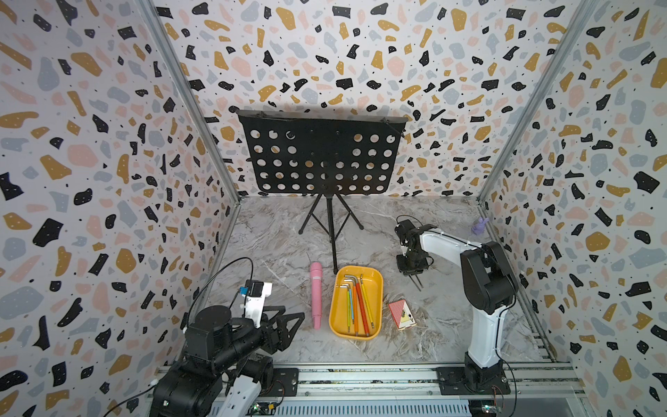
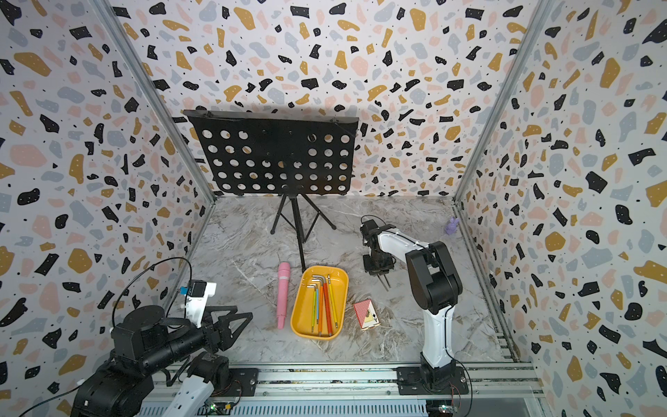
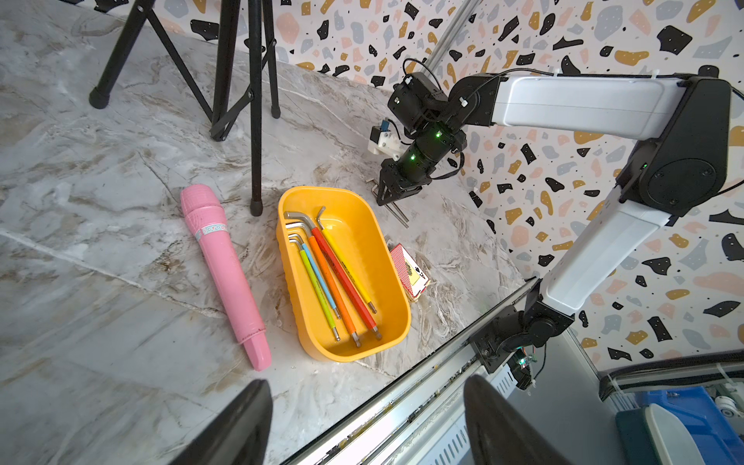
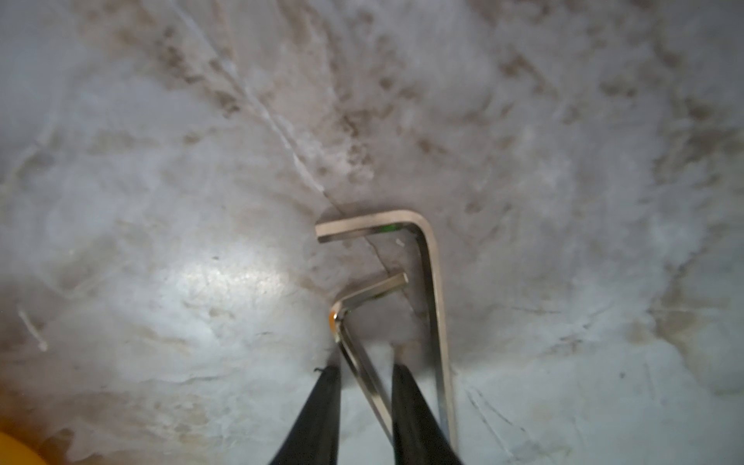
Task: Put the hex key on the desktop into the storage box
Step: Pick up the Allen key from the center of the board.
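Two bare silver hex keys (image 1: 417,282) lie side by side on the marble desktop (image 1: 274,252), just right of the yellow storage box (image 1: 374,285). My right gripper (image 4: 363,368) points down over them. It is open by a narrow gap, and the smaller hex key (image 4: 362,294) has its shaft running slantwise between the fingers. The larger hex key (image 4: 430,261) lies outside the jaws. Several coloured hex keys (image 1: 357,307) lie in the box. My left gripper (image 3: 367,381) hovers open and empty near the front left, away from the box.
A pink toy microphone (image 1: 316,294) lies left of the box and a red card box (image 1: 400,312) lies to its right. A black music stand (image 1: 321,155) has its tripod legs (image 1: 334,234) behind the box. A small purple figure (image 1: 480,225) sits at the back right.
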